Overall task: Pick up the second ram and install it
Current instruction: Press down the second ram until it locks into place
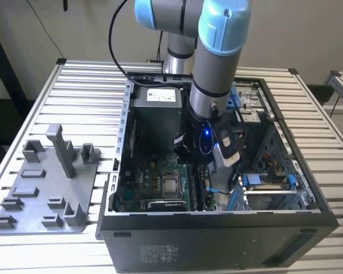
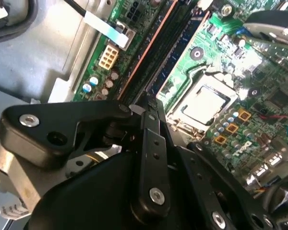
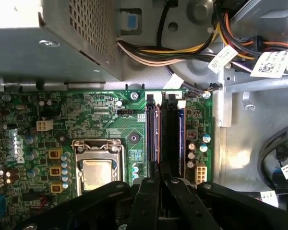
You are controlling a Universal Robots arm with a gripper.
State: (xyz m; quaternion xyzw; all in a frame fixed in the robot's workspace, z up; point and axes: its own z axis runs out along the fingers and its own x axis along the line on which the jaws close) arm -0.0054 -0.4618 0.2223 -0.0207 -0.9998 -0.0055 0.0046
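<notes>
End effector (image 3: 159, 184) clenched, held item can't be told, over the second ram (image 3: 155, 136) (dark strip, seated in its motherboard (image 3: 101, 120) slot).

My work rests on a pale ribbed metal surface (image 1: 86, 85). An open black computer case (image 1: 217, 240) sits on it, and beside that, toward the exterior view's left, lies a grey plastic tray (image 1: 46, 194) with upright posts.

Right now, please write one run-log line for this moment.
arm: inside computer case | gripper: low over memory slots on motherboard | held item: cannot tell
</notes>
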